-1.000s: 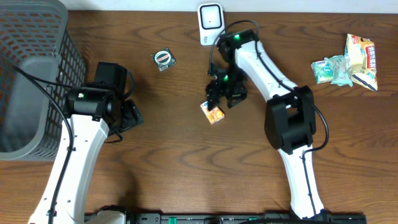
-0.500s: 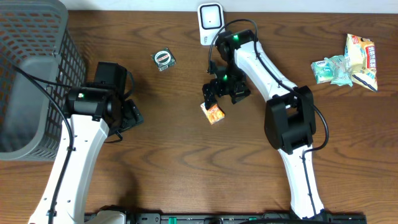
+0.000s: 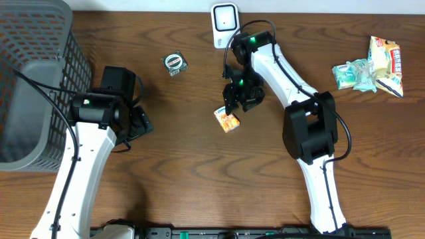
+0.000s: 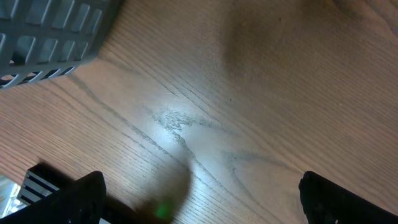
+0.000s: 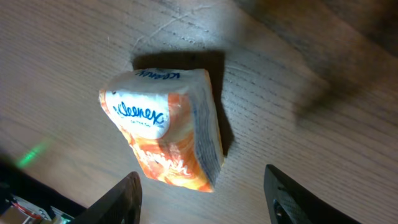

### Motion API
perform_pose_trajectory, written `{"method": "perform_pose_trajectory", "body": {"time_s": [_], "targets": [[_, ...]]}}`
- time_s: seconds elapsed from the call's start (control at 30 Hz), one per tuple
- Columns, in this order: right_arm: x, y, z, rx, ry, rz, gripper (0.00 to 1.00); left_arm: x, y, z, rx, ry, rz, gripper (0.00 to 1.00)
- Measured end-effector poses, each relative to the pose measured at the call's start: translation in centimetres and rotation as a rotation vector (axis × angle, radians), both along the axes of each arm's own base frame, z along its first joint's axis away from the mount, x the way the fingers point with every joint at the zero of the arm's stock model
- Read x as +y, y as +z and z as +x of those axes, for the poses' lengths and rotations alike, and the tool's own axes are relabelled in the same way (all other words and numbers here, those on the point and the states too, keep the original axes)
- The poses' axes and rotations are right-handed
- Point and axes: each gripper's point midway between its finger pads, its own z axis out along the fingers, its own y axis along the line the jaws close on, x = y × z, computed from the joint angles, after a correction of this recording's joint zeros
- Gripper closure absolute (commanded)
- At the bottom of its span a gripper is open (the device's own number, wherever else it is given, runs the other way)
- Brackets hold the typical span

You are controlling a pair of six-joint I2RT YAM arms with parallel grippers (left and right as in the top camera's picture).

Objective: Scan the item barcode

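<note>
Kleenex pack (image 3: 228,120) is laid unheld on the counter (image 3: 186,166), just under the right gripper (image 3: 234,105), its long axis slanted across the gap between the parted fingers (image 5: 127,193). Left gripper (image 4: 199,199) is seen wide open, empty and well apart; the right arm is judged nearer

The left arm (image 3: 74,166), beside the basket (image 3: 46,26), has white links and black joint blocks, one green light and a thin black cable (image 3: 46,99). The right arm (image 3: 282,66), farther from the basket, is the same white and black, with two green lights and a looped wire (image 3: 227,56). The left gripper (image 3: 138,123) and right gripper (image 3: 236,99) are black.
</note>
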Motion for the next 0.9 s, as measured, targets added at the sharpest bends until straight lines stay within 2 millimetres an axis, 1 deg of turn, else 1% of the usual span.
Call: {"method": "perform_pose_trajectory", "body": {"time_s": [0.13,0.37,0.5,0.67,0.73,0.8,0.83,0.87,0.9], "targets": [[0.4,-0.1,-0.1,-0.005,0.008,0.004,0.44,0.0,0.0,0.0,0.000,0.000,0.000,0.02],[1.8,-0.3,-0.5,-0.007,0.026,0.031,0.46,0.0,0.0,0.0,0.000,0.000,0.000,0.03],[2.0,-0.5,-0.5,-0.011,0.026,0.037,0.48,0.0,0.0,0.0,0.000,0.000,0.000,0.02],[1.7,-1.8,-1.2,0.013,0.024,0.028,0.49,0.0,0.0,0.0,0.000,0.000,0.000,0.02],[1.6,-2.4,-1.4,0.020,0.024,0.025,0.52,0.0,0.0,0.0,0.000,0.000,0.000,0.02],[1.6,-2.9,-1.7,0.034,0.019,0.028,0.62,0.0,0.0,0.0,0.000,0.000,0.000,0.03],[1.6,-2.9,-1.7,0.033,0.018,0.028,0.66,0.0,0.0,0.0,0.000,0.000,0.000,0.02],[1.7,-2.9,-1.6,0.031,0.013,0.031,0.71,0.0,0.0,0.0,0.000,0.000,0.000,0.02],[1.8,-3.0,-1.7,0.031,0.012,0.034,0.74,0.0,0.0,0.0,0.000,0.000,0.000,0.02]]}}
